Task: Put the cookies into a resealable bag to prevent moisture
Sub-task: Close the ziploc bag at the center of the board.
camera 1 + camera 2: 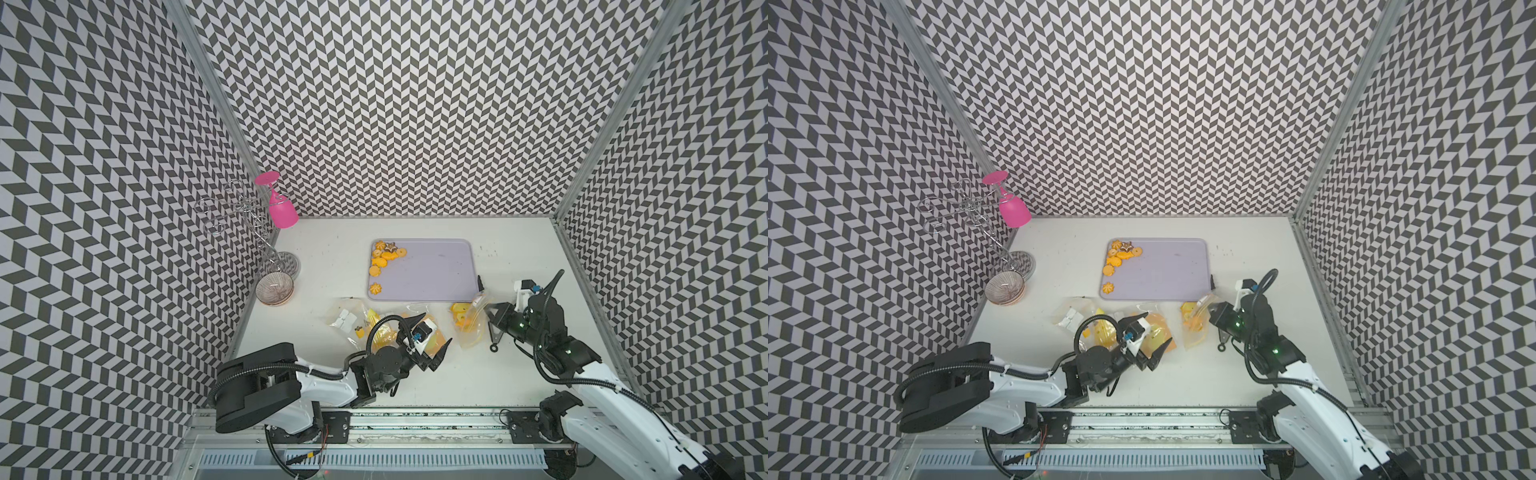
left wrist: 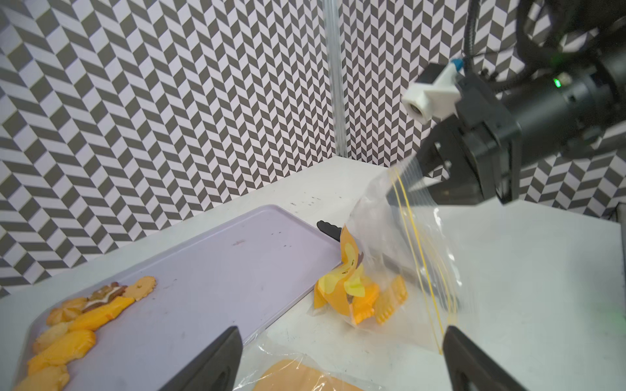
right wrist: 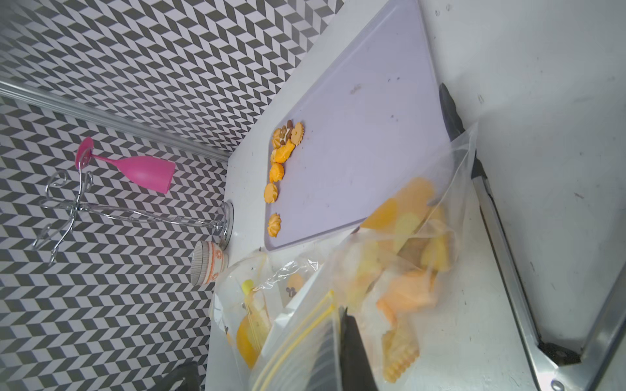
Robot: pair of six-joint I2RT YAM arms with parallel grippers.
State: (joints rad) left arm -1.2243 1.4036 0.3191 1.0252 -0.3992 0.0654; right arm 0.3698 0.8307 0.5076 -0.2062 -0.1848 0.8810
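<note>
Several orange-yellow cookies [image 1: 384, 257] [image 1: 1121, 253] [image 2: 74, 321] [image 3: 281, 159] lie in the far left corner of a lavender tray [image 1: 436, 270] [image 1: 1167, 270] [image 2: 220, 270]. In front of the tray's right corner, a clear resealable bag [image 1: 467, 322] [image 1: 1196, 324] [image 2: 389, 243] [image 3: 389, 270] with yellow zip lines holds a few cookies [image 2: 379, 301] [image 3: 401, 355]. My right gripper [image 1: 488, 313] [image 1: 1212, 311] [image 2: 420, 169] [image 3: 342, 338] is shut on the bag's zip edge and holds it up. My left gripper [image 1: 441, 353] [image 1: 1160, 353] [image 2: 342, 331] stands open over another bag, holding nothing.
More clear bags with yellow prints [image 1: 353, 322] [image 1: 1075, 318] lie in front of the tray's left half. A wire rack with a pink glass [image 1: 278, 203] and stacked bowls [image 1: 274, 289] stand at the left wall. A black object [image 1: 480, 284] lies by the tray's right edge.
</note>
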